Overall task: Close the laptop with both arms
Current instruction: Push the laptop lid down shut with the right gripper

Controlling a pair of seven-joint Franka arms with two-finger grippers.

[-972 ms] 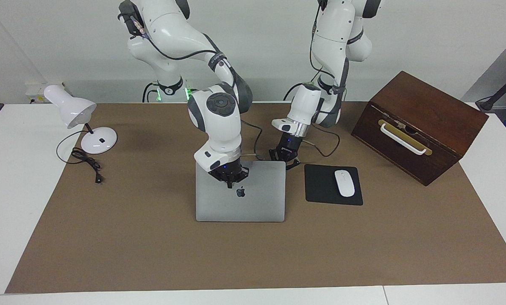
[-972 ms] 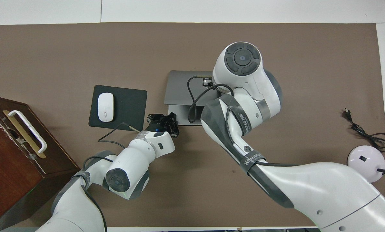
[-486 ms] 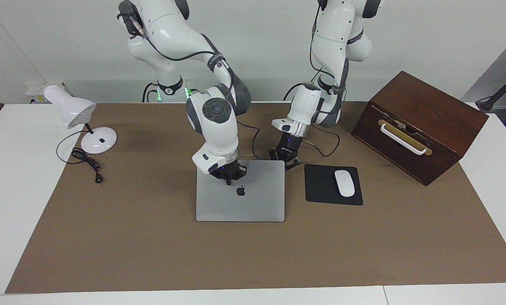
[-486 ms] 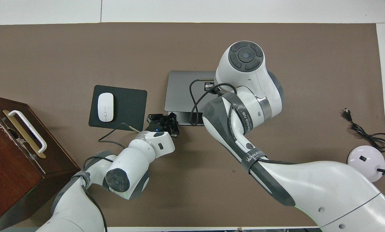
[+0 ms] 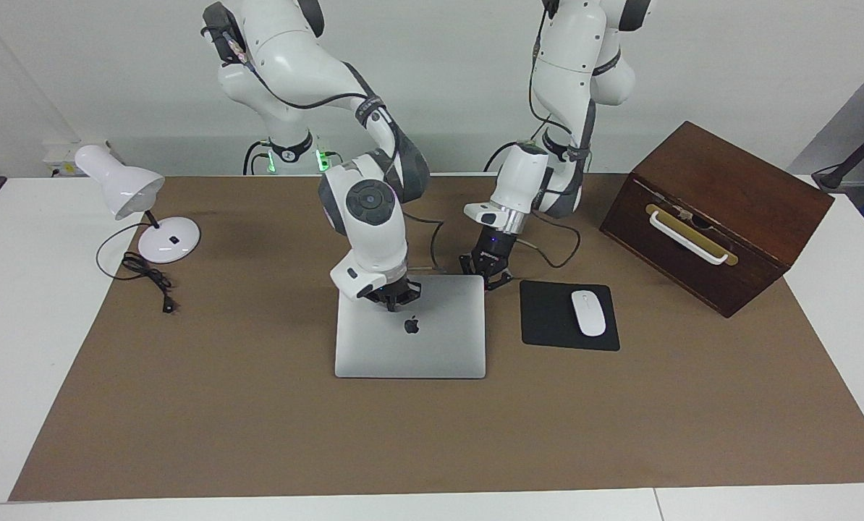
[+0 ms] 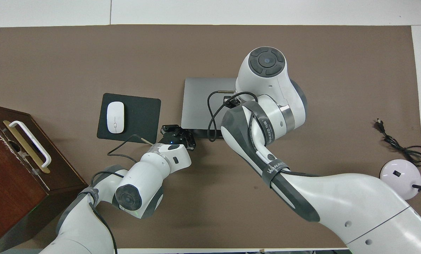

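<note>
The laptop [image 5: 410,340] lies in the middle of the brown mat [image 5: 258,405], a thin silver-grey slab with its lid down nearly flat and the dark apple logo [image 5: 411,326] facing up. Its 4 edges run square to the mat's edges, and a dark strip of the keyboard deck shows in the overhead view.

The right gripper [image 5: 391,296] is on the lid at the edge nearest the robots, just above the logo in the facing view; its fingers point down onto the metal, and I cannot tell whether they are spread or closed. In the overhead view the right arm's wrist hides most of that part of the lid.

The left gripper [image 5: 487,278] is low at the laptop's corner nearest the robots, toward the left arm's end of the table. Its dark fingers [image 6: 190,134] are closed there, but whether they pinch anything cannot be told.

Just beside the laptop, toward the left arm's end, a black mouse pad [image 5: 548,318] carries a white mouse [image 5: 588,312]; a narrow strip of mat separates pad and laptop. Nearer that end stands a dark wooden box [image 5: 721,210] with a white handle. Toward the right arm's end, well apart from the laptop, a white desk lamp [image 5: 139,199] stands with its black cord [image 5: 150,278] coiled beside it.

The part of the mat farther from the robots than the laptop is bare, as is the stretch between laptop and lamp.
</note>
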